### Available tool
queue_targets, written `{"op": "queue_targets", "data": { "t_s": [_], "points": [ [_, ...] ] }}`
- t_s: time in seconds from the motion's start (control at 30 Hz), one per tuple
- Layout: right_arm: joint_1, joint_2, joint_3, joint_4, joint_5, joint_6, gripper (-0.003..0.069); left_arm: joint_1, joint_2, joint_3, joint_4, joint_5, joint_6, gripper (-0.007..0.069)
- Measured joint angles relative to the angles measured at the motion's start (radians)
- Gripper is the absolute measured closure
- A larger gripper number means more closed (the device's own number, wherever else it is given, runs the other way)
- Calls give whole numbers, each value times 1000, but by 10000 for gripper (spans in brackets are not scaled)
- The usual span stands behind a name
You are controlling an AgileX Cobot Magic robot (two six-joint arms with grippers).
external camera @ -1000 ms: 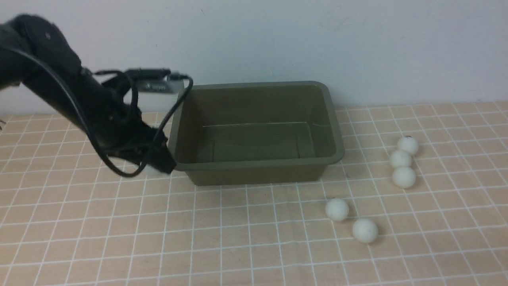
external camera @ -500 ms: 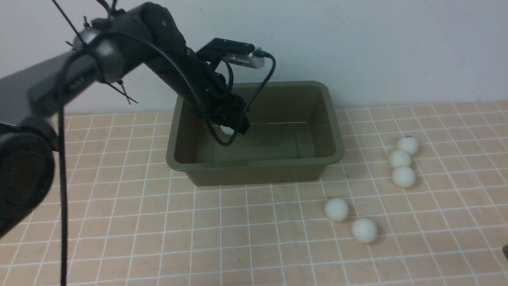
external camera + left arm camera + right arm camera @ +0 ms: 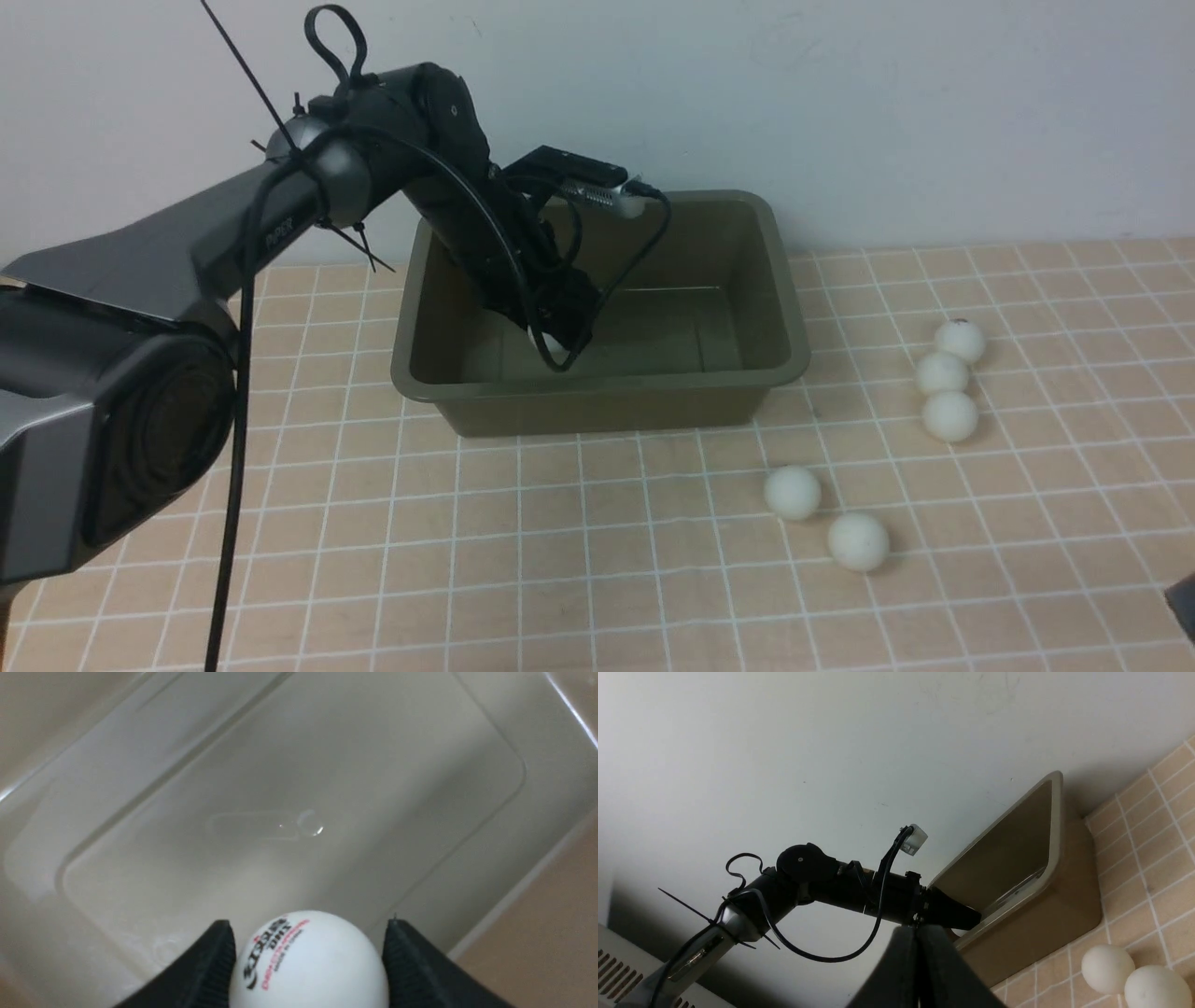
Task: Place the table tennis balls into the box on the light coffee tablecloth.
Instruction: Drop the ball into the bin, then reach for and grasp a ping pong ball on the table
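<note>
The left arm (image 3: pixel 280 224) comes in from about 8 o'clock, rises to a bent joint above the far-left corner of the box (image 3: pixel 607 411), and from there the wrist slopes steeply down into the box, toward about 5 o'clock. A black cable loops beside the wrist.

The box stands on the light coffee tablecloth (image 3: pixel 560 579), close to the white wall (image 3: pixel 840 93). Inside it the left pincer (image 3: pixel 558 343) is low in the left half, nearer to the near wall than to the far one. In the left wrist view the smooth floor of the box, with its moulded rectangle, lies beyond the fingertips.

The left pincer stands wide, and between its two black fingers (image 3: pixel 210 961) sits the ball (image 3: pixel 308 961) (white, with small red and dark print). Both fingers appear to lie against its sides, but they are opening to let it go. Whether it touches the floor of the box I cannot tell.

On the cloth outside, a row of three balls (image 3: pixel 941 373) lies at about 3 o'clock from the box, touching or nearly so, and a pair of balls (image 3: pixel 793 492) at about 5 o'clock.

The right pincer (image 3: pixel 916 927) shows in its own wrist view with the fingers pressed together, holding nothing
</note>
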Motion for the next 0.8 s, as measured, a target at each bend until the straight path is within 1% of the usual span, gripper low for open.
{"op": "queue_targets", "data": {
  "t_s": [0.27,0.33,0.43,0.5,0.6,0.63,0.67,0.7,0.73,0.77,0.8],
  "points": [
    [0,0,0,-6,69,-3,677,0,0,-3,12,-1,21,188],
    [0,0,0,-6,71,-15,677,0,0,-10,14,0,21,184],
    [0,0,-13,-7,36,-99,677,0,0,-60,17,65,21,198],
    [0,0,-64,-8,-3,-155,677,0,-2,-99,19,115,21,231],
    [0,22,-194,-6,-66,-264,677,0,-27,-185,28,158,21,355],
    [0,43,-231,-5,-71,-285,677,0,-36,-205,32,158,20,386],
    [0,69,-268,-6,-72,-302,676,0,-55,-223,37,159,15,440],
    [0,138,-341,-43,-58,-323,676,0,-87,-246,40,162,2,531],
    [0,157,-350,-59,-55,-324,676,0,-97,-249,40,162,1,543],
    [0,211,-405,-110,-24,-329,676,0,-129,-255,41,163,-6,607],
    [0,281,-462,-186,12,-326,675,0,-156,-258,41,166,-9,643]
  ]
}}
